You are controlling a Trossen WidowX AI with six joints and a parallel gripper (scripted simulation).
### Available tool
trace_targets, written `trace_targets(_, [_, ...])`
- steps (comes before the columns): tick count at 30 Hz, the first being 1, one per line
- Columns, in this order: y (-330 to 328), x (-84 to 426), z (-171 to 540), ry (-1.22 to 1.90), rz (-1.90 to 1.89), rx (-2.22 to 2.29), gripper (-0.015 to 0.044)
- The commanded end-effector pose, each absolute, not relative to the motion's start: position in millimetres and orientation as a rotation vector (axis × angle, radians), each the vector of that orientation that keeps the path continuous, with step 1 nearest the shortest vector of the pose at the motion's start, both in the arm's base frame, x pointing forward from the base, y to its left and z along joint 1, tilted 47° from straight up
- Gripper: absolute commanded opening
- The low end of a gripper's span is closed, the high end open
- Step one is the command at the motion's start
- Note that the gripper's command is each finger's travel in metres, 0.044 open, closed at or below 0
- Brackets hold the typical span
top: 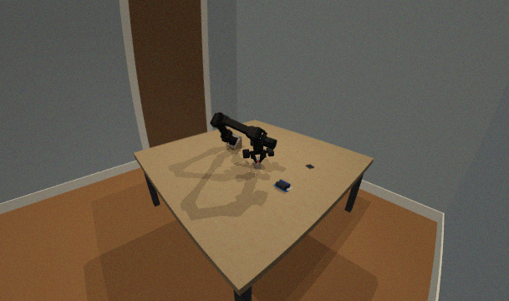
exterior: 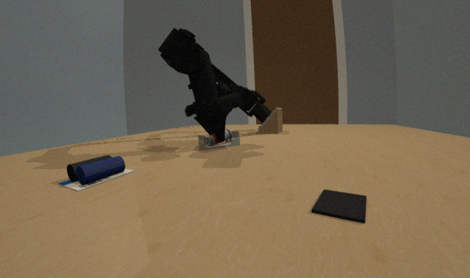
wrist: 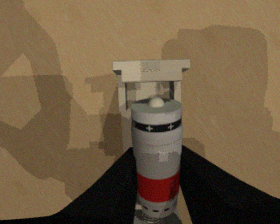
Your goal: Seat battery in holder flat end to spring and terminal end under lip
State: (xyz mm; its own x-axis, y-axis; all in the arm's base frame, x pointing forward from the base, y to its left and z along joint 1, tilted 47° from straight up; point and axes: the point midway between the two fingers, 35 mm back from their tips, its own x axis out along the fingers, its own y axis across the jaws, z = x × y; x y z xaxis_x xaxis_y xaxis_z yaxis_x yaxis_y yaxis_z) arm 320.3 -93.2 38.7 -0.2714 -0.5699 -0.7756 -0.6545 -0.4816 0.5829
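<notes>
Exterior view: shows nearest, at right, a thin black square plate [top: 310,166] [exterior: 340,205] lying flat on the wood-grain tabletop [top: 233,242] [exterior: 219,239] [wrist: 86,15]. Next, at left, shows a blue cylinder [top: 285,182] [exterior: 101,170] beside a black cylinder [exterior: 89,162], both lying on a white-and-blue card [top: 288,190] [exterior: 78,187].

Farther back, shows a pale battery holder [exterior: 235,139] [wrist: 151,70] under the gripper [top: 257,160] [exterior: 218,138] [wrist: 156,152], narrowed around the red-banded battery [exterior: 228,135] [wrist: 157,145]. Sits tilted rather than flat in the holder, with the terminal end higher and short of the lip in the wrist view, and the flat end low near the spring [wrist: 151,219]. Cannot tell whether touching the spring.

Beyond, shows the black arm [top: 237,124] [exterior: 201,86] reaching from a wedge-shaped mount [top: 238,143] [exterior: 275,123]. Farthest, shows a brown door [top: 168,63] [exterior: 296,58] in a pale frame between blue-gray walls [top: 363,75] [exterior: 184,77].
</notes>
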Motion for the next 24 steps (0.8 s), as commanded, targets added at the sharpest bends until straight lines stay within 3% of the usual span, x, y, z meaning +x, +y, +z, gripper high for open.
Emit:
trace_targets(1, [-96.8,324.2,38.2,1.577,1.85,-1.901,0.008])
trace_targets(24, [-96.1,319.4,36.0,1.608,1.761,-2.055,0.008])
